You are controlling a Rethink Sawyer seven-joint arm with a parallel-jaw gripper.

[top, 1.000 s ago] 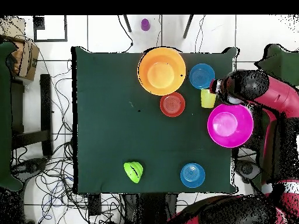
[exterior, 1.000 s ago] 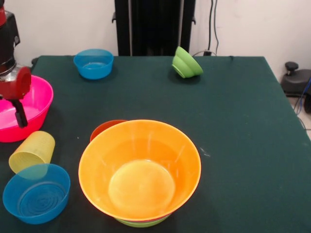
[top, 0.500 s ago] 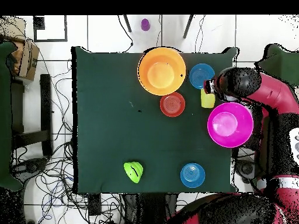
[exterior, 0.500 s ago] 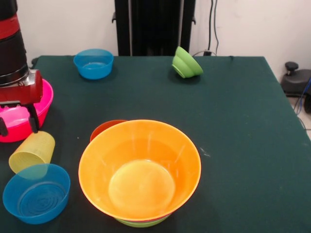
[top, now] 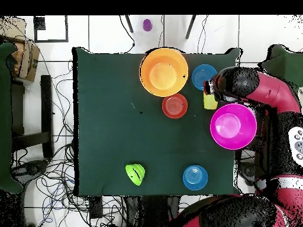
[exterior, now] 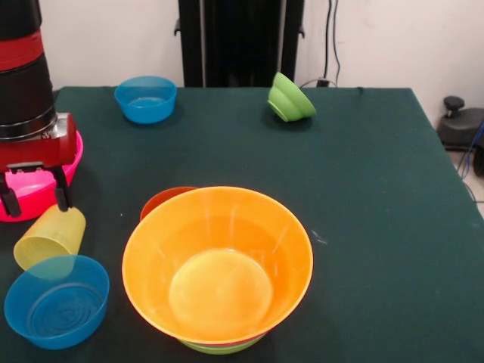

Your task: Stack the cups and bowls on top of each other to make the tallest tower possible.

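The front view shows the pincer at the left edge of the frame, its two dark fingers spread apart and hanging just above the yellow cup, with nothing between them. From overhead the arm's bulk covers the pincer, but most of the cup shows at the right side of the desk, between the near blue bowl and the big pink bowl.

The front view also shows how the cup lies: on its side, ribbed and translucent, its open mouth toward the lower left of the frame, just beside the blue bowl in the lower left corner. Behind it the pink bowl sits partly hidden by the red wrist.

The tower fills the lower middle of the front view: a wide orange bowl on top, with a thin rim of lime green peeking out beneath it. Overhead it reads only as an orange disc at the upper middle of the frame. The red-orange bowl is mostly hidden behind the tower in front, whereas overhead it shows whole.

A second blue bowl stands upright at the upper left, and a lime green bowl rests tilted on its side at the upper middle.
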